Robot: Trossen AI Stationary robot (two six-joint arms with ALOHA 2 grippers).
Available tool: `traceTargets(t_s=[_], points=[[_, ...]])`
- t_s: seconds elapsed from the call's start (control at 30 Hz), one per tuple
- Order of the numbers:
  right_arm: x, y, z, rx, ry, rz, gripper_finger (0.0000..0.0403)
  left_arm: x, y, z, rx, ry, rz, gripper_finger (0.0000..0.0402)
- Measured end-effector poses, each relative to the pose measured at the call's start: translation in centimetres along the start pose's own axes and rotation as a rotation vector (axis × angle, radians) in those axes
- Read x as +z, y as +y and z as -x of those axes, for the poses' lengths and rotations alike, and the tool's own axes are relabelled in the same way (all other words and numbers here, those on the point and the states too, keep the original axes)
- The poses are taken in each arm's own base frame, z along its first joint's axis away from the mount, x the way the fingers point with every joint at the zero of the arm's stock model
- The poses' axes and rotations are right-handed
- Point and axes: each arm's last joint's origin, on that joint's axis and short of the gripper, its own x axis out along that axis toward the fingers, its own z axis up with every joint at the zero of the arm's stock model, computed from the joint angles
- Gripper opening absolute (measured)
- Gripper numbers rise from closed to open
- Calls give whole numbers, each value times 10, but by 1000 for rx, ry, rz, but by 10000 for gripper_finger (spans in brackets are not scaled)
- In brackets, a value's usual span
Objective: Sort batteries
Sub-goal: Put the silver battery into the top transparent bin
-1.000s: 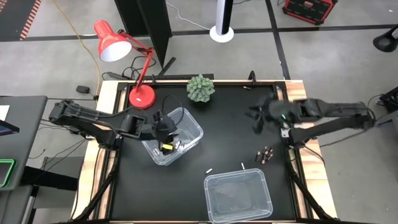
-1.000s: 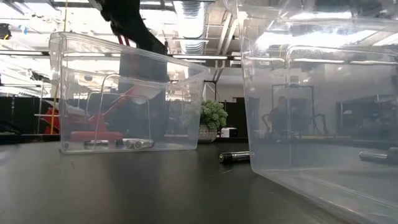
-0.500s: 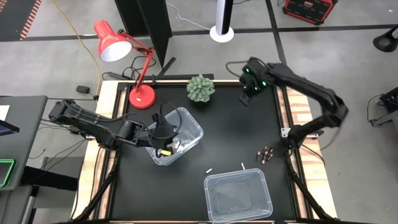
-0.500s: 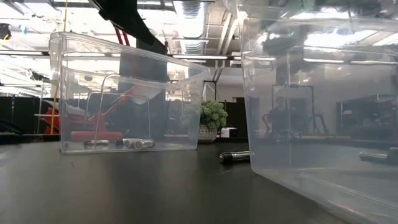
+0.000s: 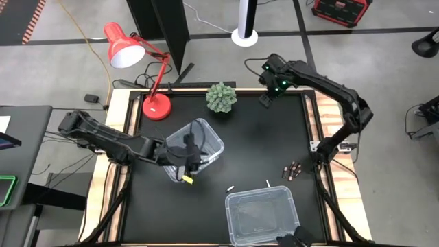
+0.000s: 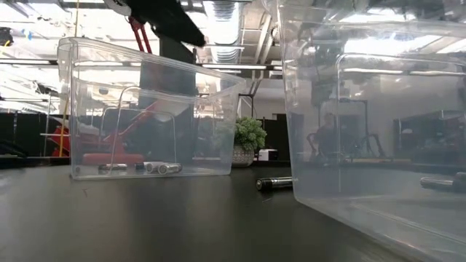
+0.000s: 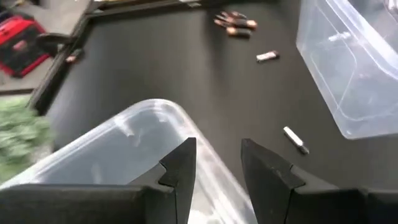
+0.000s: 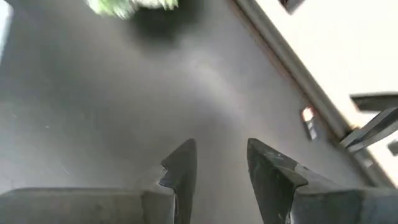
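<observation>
**A:** Where are your batteries (image 5: 293, 170)?

**B:** The dark, copper-ended ones lie in a small cluster near the table's right edge. Two whitish ones (image 5: 231, 187) lie apart on the black mat, just beyond the near bin (image 5: 263, 216). From above they're mere specks. Your left wrist view gives more: one pale cylinder (image 7: 296, 140) lies slantwise beside that bin's clear wall, a second lies nearly crosswise, and the dark group runs roughly side by side.

**A:** And the low view?

**B:** It shows what you can't see from overhead: silvery cells (image 6: 159, 167) lying flat on the floor of the far bin (image 6: 145, 109), long axes across the picture, and a dark one (image 6: 274, 183) on the mat between the bins.

**A:** The grippers?

**B:** Your left gripper (image 7: 217, 165) hangs over the far bin's rounded, glossy rim, fingers parted, grasping nothing. Your right gripper (image 8: 219, 165) is up at the table's far edge beside the spiky green plant (image 5: 221, 97), fingers likewise apart and empty above bare matte mat.
</observation>
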Motion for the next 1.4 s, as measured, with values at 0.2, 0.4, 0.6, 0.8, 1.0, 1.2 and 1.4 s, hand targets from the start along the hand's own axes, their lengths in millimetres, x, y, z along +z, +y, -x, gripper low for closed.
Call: traceTargets(t_s=[0.2,0.4,0.6,0.8,1.0,1.2,1.4], points=[[-15,8,50,-10,-142,41,158,-6,-23,-29,-76,32,-50,121],[-39,20,99,-8,-290,63,158,-19,-65,-49,-175,18,-90,121],[-63,35,135,25,-415,83,158,-34,-103,-65,-211,-13,-129,121],[-86,55,160,111,-494,104,158,-55,-116,-85,-188,41,-103,121],[-103,70,176,163,-548,133,158,-68,-120,-104,-175,52,-32,148],[-108,78,179,162,-559,133,158,-77,-121,-119,-164,44,16,198],[-106,83,177,178,-550,155,158,-78,-118,-126,-157,28,64,229]])
